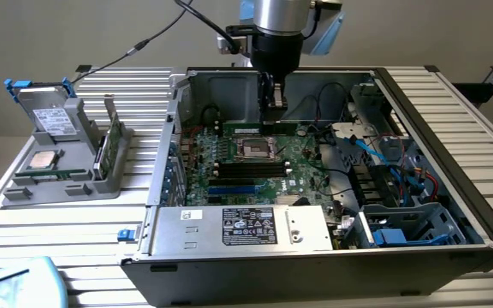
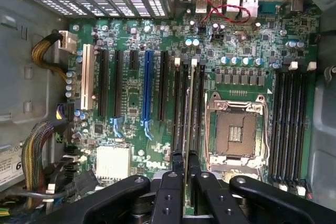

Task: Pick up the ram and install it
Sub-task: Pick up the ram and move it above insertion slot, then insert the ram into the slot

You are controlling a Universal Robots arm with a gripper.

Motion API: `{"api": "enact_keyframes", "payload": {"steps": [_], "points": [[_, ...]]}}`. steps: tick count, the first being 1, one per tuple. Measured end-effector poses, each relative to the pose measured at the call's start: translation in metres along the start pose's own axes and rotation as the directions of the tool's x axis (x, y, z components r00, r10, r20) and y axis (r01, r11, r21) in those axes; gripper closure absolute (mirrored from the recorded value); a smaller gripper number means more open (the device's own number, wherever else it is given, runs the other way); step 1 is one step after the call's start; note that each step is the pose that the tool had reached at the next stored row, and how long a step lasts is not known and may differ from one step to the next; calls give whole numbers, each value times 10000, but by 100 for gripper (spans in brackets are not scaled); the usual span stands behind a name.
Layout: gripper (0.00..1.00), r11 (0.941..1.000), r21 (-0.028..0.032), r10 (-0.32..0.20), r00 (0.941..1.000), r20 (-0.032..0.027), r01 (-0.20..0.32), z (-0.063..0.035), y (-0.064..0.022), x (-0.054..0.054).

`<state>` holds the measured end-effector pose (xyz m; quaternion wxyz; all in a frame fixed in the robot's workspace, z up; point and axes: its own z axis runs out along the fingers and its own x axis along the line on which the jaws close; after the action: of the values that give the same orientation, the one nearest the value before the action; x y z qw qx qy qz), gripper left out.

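At the table's (image 1: pixel 58 237) near edge sits the open computer case (image 1: pixel 315 282), side panel off. Just behind its near wall there's the silver power supply (image 1: pixel 178 231), black label facing up. Past that, the green motherboard (image 1: pixel 307 183) lies flat on the case floor, with blue and red cables (image 1: pixel 392 160) bunched toward the exterior view's right.

Now the action! The arm (image 1: pixel 276 25) reaches straight down into the case, and the jaws are pinched narrow on the ram (image 1: pixel 246 128), holding it from above. The stick hangs level, long edge down, over the middle of the board.

From the wrist it's edge-on. It shows as a thin line between the two dark fingers (image 2: pixel 168 182), running along the bank of black memory slots (image 2: pixel 178 103). That bank lies between the blue slot (image 2: pixel 147 87) and the processor socket (image 2: pixel 235 132). The ram is lined up with it nicely, but I can't tell whether it's touching a slot.

Over by the table's edge on the exterior view's left, well apart from the case, a grey tray (image 1: pixel 24 192) carries the spare parts. There's a square silver chip (image 1: pixel 43 160) lying flat and a green card (image 1: pixel 111 144) standing on edge. Further back, a drive in a blue bracket (image 1: pixel 49 115) leans at the tray's far end.
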<state>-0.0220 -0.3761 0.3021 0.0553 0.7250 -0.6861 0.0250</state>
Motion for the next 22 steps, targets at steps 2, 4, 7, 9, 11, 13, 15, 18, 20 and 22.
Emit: {"api": "enact_keyframes", "payload": {"steps": [2, 4, 7, 9, 11, 13, 15, 18, 20, 22], "points": [[86, 10000, 3, -9, 10000, 0, 9, 1, 0, 0], [86, 10000, 3, -9, 10000, 1, 9, 1, 0, -1], [86, 10000, 2, -9, 10000, 1, 9, 1, 0, -1], [86, 10000, 2, -9, 10000, 1, 9, 1, 0, -1], [86, 10000, 2, -9, 10000, 1, 9, 1, 0, -1], [86, 10000, 2, -9, 10000, 1, 9, 1, 0, -1], [86, 10000, 3, -9, 10000, 1, 9, 3, 0, -1], [86, 10000, 3, -9, 10000, 6, 9, 50, -2, -6], [86, 10000, 3, -9, 10000, 9, 9, 87, -1, -10], [86, 10000, 4, -9, 10000, 11, 9, 124, 6, -15]]}}
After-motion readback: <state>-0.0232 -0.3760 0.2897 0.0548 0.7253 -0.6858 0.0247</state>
